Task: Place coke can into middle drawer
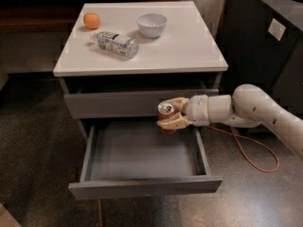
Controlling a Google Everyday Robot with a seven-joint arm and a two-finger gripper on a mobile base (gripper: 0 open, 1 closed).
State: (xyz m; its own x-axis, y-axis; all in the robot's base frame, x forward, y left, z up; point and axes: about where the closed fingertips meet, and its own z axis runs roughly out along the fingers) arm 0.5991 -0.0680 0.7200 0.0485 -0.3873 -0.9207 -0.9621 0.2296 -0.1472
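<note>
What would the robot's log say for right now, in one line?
gripper: shut on coke can | position: above open middle drawer | can not released
</note>
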